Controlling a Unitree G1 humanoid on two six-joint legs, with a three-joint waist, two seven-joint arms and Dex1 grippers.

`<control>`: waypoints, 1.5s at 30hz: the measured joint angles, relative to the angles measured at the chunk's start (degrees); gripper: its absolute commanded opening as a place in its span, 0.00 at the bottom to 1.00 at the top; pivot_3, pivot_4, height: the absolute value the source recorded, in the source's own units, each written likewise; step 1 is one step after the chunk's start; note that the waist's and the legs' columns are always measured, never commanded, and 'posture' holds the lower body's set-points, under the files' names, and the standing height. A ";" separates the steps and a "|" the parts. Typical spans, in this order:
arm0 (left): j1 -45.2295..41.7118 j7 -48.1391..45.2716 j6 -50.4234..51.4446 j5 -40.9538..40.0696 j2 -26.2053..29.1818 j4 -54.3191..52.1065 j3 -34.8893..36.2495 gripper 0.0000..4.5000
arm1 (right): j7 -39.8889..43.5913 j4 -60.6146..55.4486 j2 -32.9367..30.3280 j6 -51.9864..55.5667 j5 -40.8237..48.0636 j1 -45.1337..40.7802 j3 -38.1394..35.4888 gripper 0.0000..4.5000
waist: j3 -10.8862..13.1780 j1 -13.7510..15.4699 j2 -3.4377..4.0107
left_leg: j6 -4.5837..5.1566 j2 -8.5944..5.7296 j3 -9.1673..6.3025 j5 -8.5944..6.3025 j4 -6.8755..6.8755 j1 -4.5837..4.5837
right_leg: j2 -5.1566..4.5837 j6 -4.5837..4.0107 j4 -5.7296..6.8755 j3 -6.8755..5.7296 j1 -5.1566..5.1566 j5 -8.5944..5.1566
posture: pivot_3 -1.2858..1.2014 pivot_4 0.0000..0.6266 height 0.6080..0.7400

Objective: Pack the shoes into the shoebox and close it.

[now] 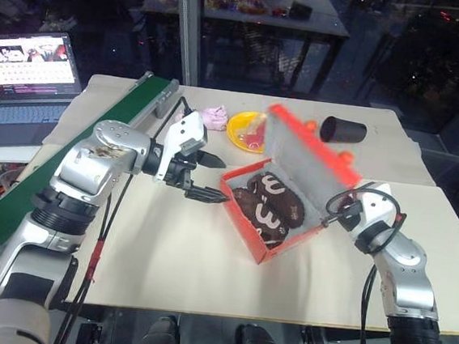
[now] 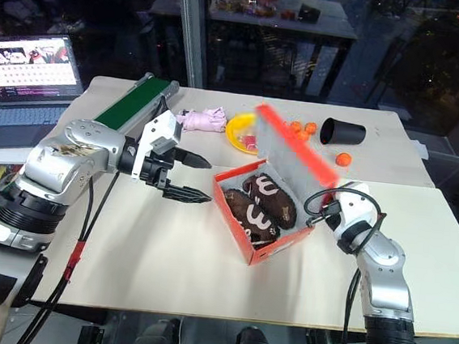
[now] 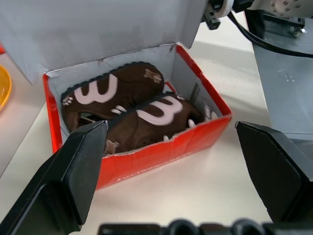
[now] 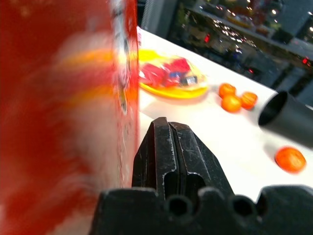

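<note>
Lying side by side in the shoebox (image 1: 264,253), the shoes (image 1: 271,200) sit just ahead of the left claw (image 1: 203,176), spread wide and empty. Right claw (image 4: 171,152), shut tight on nothing, is beside the raised lid (image 1: 308,157).

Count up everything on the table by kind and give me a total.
Shoes: 2
Shoebox: 1
Yellow plate: 1
Pink soft item: 1
Small orange fruits: 4
Black cup: 1
Laptop: 1
Green board: 1
Total: 12
</note>
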 measured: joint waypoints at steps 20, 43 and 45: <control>4.28 3.06 2.73 -1.05 3.78 -4.00 3.45 1.00 | 7.65 -9.56 1.08 27.23 6.93 -9.22 18.53 0.00 | -0.01 0.43 -0.02 | 0.00 0.01 0.00 0.00 0.04 -0.07 | -0.02 -0.03 0.01 -0.04 -0.03 -0.02 | 0.52 0.24 1.00; 12.95 8.44 -3.23 -1.19 0.15 -6.61 7.11 1.00 | 8.81 -19.63 -6.46 41.08 15.97 -11.88 3.58 0.37 | -0.10 1.35 -0.16 | 0.00 0.05 -0.01 0.00 0.04 -0.04 | -0.01 -0.21 0.01 -0.08 -0.01 0.08 | 0.52 0.24 1.00; 14.28 9.83 -5.67 -0.64 -0.66 -6.41 7.43 1.00 | 7.97 -21.30 -7.11 42.36 17.48 -10.12 1.18 0.52 | -0.10 1.64 -0.17 | -0.01 0.05 0.00 -0.01 0.03 -0.04 | -0.02 -0.24 -0.02 -0.07 -0.01 0.07 | 0.52 0.24 1.00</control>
